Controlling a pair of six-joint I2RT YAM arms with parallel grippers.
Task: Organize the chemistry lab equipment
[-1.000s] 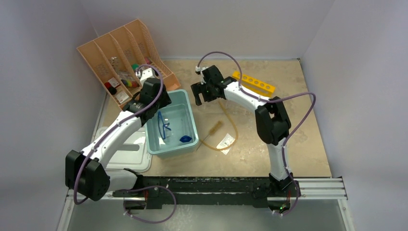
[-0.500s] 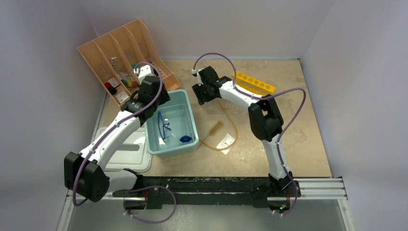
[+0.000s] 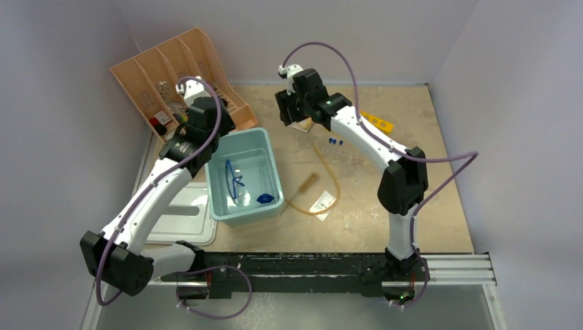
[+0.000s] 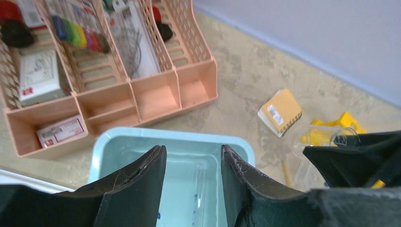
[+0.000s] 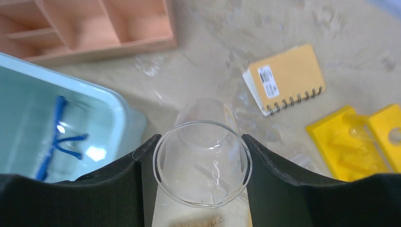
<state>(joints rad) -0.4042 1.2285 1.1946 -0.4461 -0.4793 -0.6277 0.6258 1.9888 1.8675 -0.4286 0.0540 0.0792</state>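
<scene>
My right gripper (image 3: 294, 113) (image 5: 202, 161) is shut on a clear glass beaker (image 5: 203, 165), held above the table behind the pale teal tub (image 3: 271, 148). My left gripper (image 3: 196, 124) (image 4: 193, 156) is open and empty over the tub's far end. In the tub lie blue-rimmed goggles (image 3: 234, 180) (image 5: 59, 137) and a clear cylinder (image 4: 199, 189) with a blue base (image 3: 265, 199). Amber tubing (image 3: 331, 175) and a wire-handled brush (image 3: 307, 183) lie right of the tub. Three blue-capped tubes (image 3: 335, 141) lie under the right arm.
The peach file organiser (image 3: 172, 69) (image 4: 156, 94) with small items stands at the back left. A yellow spiral notebook (image 5: 286, 78) (image 4: 280, 112) and a yellow tube rack (image 3: 378, 122) (image 5: 364, 137) lie at the back. A white lid (image 3: 182, 220) lies left of the tub.
My right gripper has moved back and up with the beaker, uncovering the blue-capped tubes. My left gripper has moved back and left toward the organiser.
</scene>
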